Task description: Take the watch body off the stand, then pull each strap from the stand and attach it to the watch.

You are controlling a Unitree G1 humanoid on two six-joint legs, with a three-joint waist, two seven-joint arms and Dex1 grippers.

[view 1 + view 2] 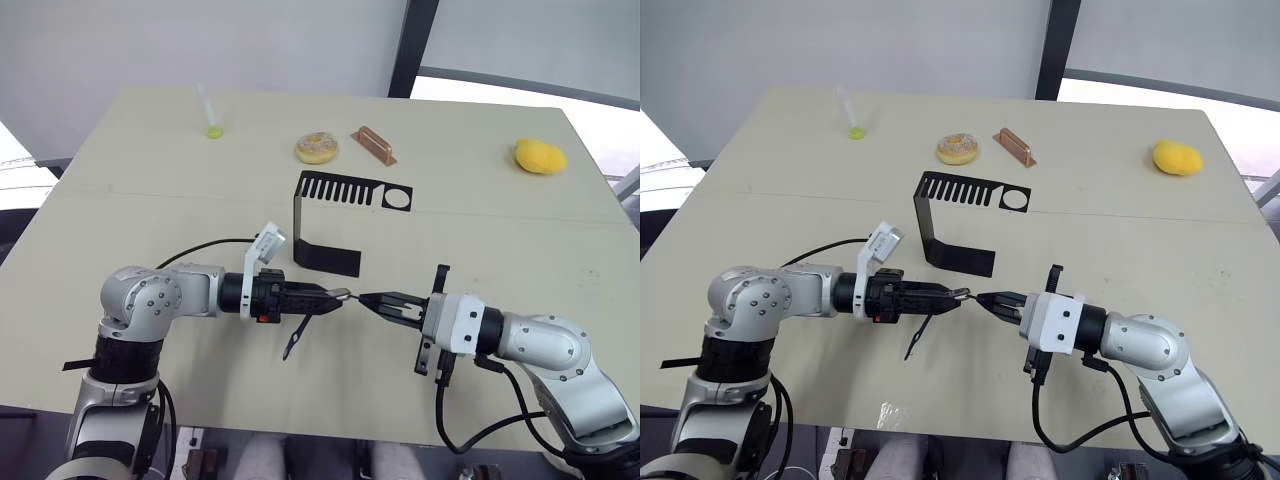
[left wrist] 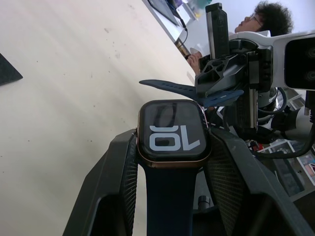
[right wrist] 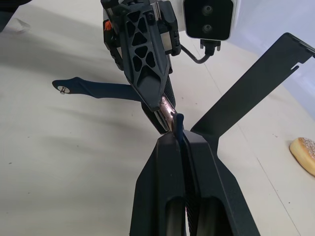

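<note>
With left tool [image 1: 335,297] clenched on watch [image 2: 171,131], one strap [image 1: 295,338] hanging, right tool [image 1: 368,299] pinching second strap [image 2: 184,89]: attaching now; needs lug alignment, then a straight push.

Robot lab test bench
A plain beige table [image 1: 120,230] holds scattered props, a donut [image 1: 316,148] and yellow lemon [image 1: 540,155]; a seated person [image 2: 266,19] and cabled equipment [image 2: 290,162] sit nearby.
</note>
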